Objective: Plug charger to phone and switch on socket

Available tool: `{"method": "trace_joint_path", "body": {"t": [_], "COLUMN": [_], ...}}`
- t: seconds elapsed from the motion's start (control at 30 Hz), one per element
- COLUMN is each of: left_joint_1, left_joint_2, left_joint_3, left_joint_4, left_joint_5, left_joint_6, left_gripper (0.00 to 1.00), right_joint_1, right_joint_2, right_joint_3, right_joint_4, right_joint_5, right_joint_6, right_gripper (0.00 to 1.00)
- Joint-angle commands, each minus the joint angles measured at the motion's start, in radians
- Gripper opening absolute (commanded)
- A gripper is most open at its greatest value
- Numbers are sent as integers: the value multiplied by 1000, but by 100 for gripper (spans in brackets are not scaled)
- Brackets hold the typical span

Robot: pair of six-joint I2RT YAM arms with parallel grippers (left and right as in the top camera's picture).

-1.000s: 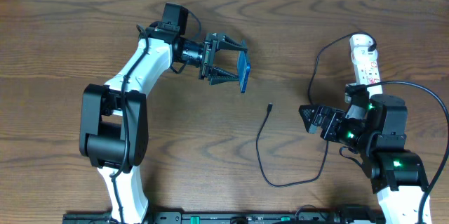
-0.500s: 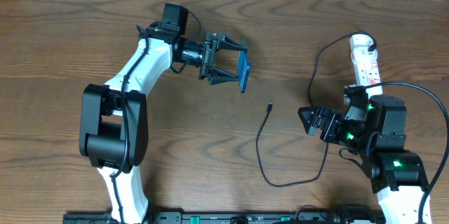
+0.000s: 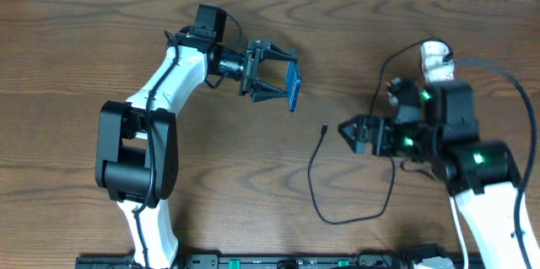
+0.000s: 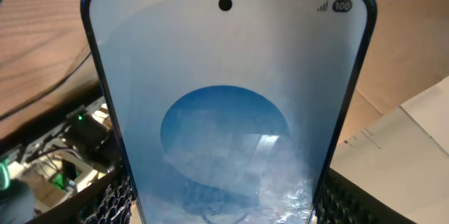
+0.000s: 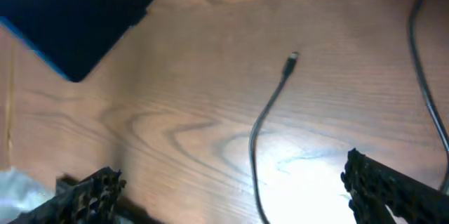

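The left gripper [image 3: 283, 78] is clenched on the phone [image 3: 294, 83], gripping its two long sides. It holds the phone on edge over the back middle of the table [image 3: 84, 33], lit screen facing the wrist. The right gripper [image 3: 348, 131] has its fingers spread wide and empty, just right of the charger's [image 3: 310, 176] connector tip [image 3: 324, 129]. The cable loops toward the front edge. The socket [image 3: 436, 56] lies near the back right corner, partly hidden by the right arm.
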Motion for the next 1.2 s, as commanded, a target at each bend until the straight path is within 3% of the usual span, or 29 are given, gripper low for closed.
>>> {"method": "trace_joint_path", "body": {"t": [0.0,0.27,0.4,0.63,0.77,0.93,1.1,1.17], "left_joint_1": [5,5,5,5,5,5,5,5], "left_joint_2": [-31,-31,-31,-31,-31,-31,-31,-31], "left_joint_3": [-1,-1,-1,-1,-1,-1,-1,-1], "left_joint_4": [2,2,2,2,2,2,2,2], "left_joint_5": [55,55,54,54,55,54,54,55], "left_joint_6": [2,2,2,-14,-29,-51,-66,-81], "left_gripper": [70,71,71,71,71,70,71,70], "right_joint_1": [108,289,357,453,505,534,536,536], "right_joint_2": [107,264,310,351,394,448,478,485], "right_joint_3": [152,383,438,438,438,438,438,437], "right_joint_4": [-37,-43,-39,35,45,50,87,99], "right_joint_5": [129,202,357,501,632,701,724,726], "right_joint_6": [-23,-18,85,205,284,358,375,374], "right_gripper": [99,96,89,83,74,73,55,54]}}
